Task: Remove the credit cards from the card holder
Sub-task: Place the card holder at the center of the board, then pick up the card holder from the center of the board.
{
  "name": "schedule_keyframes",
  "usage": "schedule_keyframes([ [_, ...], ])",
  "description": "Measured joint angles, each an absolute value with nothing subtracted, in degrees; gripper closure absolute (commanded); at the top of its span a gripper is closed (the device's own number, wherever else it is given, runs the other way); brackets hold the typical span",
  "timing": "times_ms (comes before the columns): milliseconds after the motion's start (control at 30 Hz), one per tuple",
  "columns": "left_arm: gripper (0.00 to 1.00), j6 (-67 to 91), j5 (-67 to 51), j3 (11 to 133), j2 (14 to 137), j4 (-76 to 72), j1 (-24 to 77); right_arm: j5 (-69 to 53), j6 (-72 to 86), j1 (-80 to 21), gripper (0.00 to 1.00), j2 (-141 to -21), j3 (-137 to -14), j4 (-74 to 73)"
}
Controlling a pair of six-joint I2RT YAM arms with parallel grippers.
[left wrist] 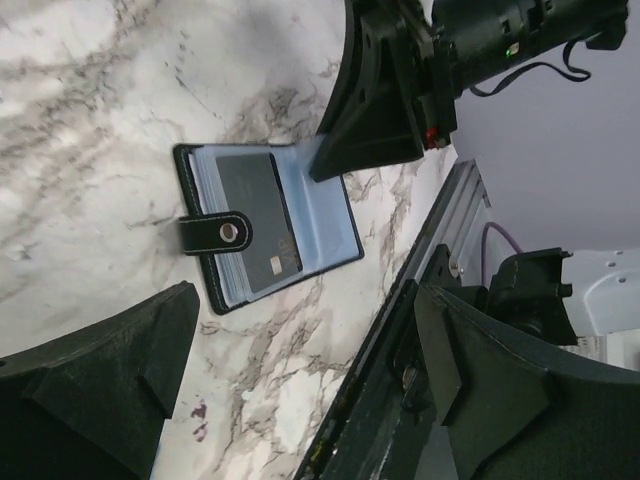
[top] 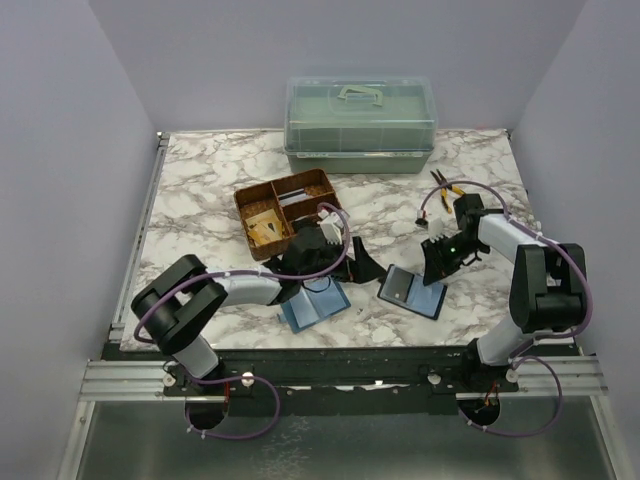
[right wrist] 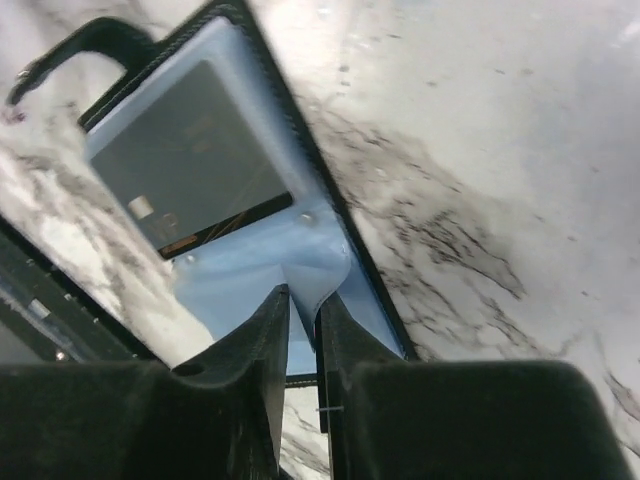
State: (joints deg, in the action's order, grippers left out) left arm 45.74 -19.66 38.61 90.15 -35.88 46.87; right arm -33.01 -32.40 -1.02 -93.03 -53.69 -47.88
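L hand wide; R hand narrow on open card holder blue sleeve.

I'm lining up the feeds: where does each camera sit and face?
Top: above and behind the bases, looking down on the table; left arm and right arm show.
Left wrist: low, looking across at the holder; left fingers, plus the right gripper.
Right wrist: close above the holder, looking down; right fingers.
Shared: the holder, in all three.
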Motion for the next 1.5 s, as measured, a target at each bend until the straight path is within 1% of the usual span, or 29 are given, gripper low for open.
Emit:
schedule_keyframes([
  [100,0.07,49.4,-18.1,39.0,93.6,-37.4,49.3,-28.1,-29.9,-0.9,0.60,-92.0,-52.4,-44.9],
  [200,0.10,52.7,-17.3,39.9,96.5,-38.5,50.7,-22.8,-28.3,-0.7,0.52,-88.9,-50.7,-42.6],
  [333,0.12,55.9,-16.5,41.3,98.9,-39.1,51.3,-17.2,-27.0,-0.6,0.50,-84.7,-49.5,-40.0],
  [467,0.12,56.6,-14.1,42.5,99.3,-39.6,52.8,-16.3,-26.9,0.2,0.49,-80.9,-49.6,-38.7],
  [600,0.12,56.1,-11.6,43.0,98.8,-39.7,54.8,-25.2,-27.4,1.1,0.50,-75.7,-50.7,-38.9],
  [700,0.12,55.7,-10.9,43.5,98.7,-39.7,55.8,-38.0,-27.5,1.2,0.52,-72.9,-51.0,-38.3],
  [800,0.11,55.7,-10.4,44.1,98.7,-39.7,56.5,-49.6,-27.0,1.1,0.52,-73.3,-51.1,-37.6],
  [900,0.09,55.9,-9.3,44.8,98.7,-39.5,57.4,-56.7,-26.9,1.1,0.53,-75.7,-51.4,-37.5],
  [1000,0.08,56.3,-7.6,45.5,98.7,-37.7,58.5,-58.8,-26.6,1.1,0.53,-78.5,-51.4,-37.3],
  [1200,0.09,56.4,-5.8,45.3,98.6,-35.5,59.3,-59.1,-26.2,1.1,0.53,-81.8,-51.8,-37.2],
  [1367,0.09,56.2,-5.8,43.8,98.6,-34.5,59.3,-59.3,-28.5,1.1,0.55,-92.4,-57.1,-39.4],
  [1500,0.09,56.1,-6.2,43.7,98.6,-34.0,59.3,-58.3,-28.5,1.1,0.53,-95.5,-57.2,-40.6],
])
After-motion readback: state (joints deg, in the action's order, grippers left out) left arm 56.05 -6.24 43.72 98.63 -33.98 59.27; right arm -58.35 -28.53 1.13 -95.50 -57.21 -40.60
